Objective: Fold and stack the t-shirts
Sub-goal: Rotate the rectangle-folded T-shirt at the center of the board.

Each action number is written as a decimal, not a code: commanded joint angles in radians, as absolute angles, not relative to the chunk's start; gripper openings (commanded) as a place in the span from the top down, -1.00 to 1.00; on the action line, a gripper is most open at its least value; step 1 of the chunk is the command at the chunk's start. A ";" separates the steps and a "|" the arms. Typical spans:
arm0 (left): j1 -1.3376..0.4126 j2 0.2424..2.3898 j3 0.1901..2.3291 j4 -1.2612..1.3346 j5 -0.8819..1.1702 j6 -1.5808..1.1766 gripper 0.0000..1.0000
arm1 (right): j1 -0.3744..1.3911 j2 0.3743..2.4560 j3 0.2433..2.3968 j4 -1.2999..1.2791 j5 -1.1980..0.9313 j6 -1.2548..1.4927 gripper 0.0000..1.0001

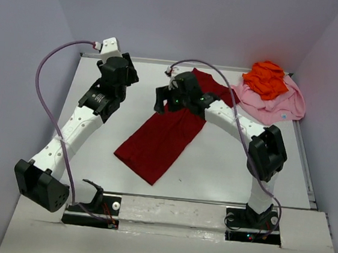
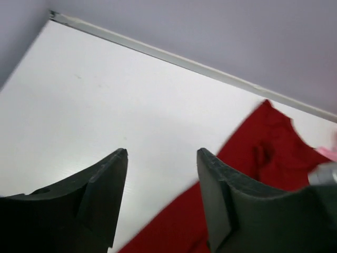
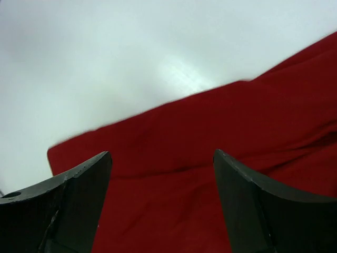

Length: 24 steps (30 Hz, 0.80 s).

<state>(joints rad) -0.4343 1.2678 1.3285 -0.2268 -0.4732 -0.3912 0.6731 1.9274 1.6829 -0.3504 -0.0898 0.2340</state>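
Observation:
The dark red t-shirt [image 1: 165, 135] lies folded into a long band that runs diagonally from the table's far middle to near its front. My right gripper [image 1: 161, 99] hovers over the band's upper part, open, with only red cloth [image 3: 210, 121] below its jaws [image 3: 162, 153]. My left gripper [image 1: 131, 69] is to the left of the shirt near the far edge, open over bare table [image 2: 162, 152]; the red cloth [image 2: 263, 163] shows to its right. The orange t-shirt [image 1: 266, 78] sits crumpled on the light pink t-shirt [image 1: 277, 104] at the far right corner.
A metal rail [image 1: 158, 60] [image 2: 184, 62] edges the far side of the white table [image 1: 225, 162], and another runs down the right side [image 1: 306, 159]. Lilac walls close in on three sides. Purple cables [image 1: 41, 77] loop off both arms.

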 commanded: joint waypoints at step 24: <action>-0.325 1.226 1.172 -0.097 -0.538 -0.348 -0.53 | 1.138 2.025 1.479 -0.184 -0.202 0.437 -0.66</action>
<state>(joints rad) -0.3378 1.2526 1.1484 -0.1257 -0.5308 -0.3355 1.1179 2.0090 1.4342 -0.2253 -0.1791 0.4015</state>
